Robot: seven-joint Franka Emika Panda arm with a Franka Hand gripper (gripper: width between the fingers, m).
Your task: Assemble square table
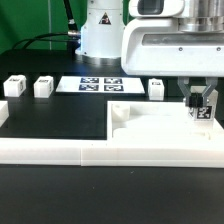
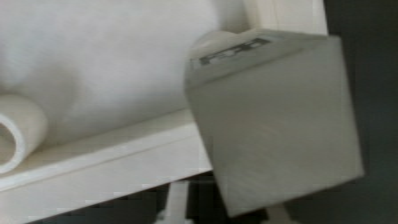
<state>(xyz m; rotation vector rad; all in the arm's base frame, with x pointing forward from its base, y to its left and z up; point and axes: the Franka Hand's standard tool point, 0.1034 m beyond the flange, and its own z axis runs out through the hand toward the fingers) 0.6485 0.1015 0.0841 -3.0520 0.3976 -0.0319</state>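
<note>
White tabletop (image 1: pixel 160 126); white legs (image 1: pixel 42 88), black-and-white tags; marker board (image 1: pixel 100 85) black-and-white squares; white rail (image 1: pixel 100 152); black table (image 1: pixel 50 125)

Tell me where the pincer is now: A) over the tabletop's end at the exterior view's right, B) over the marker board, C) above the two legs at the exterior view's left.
A: the pincer hangs over the tabletop at the exterior view's right end, gripping a tagged leg, well clear of the marker board.
</note>
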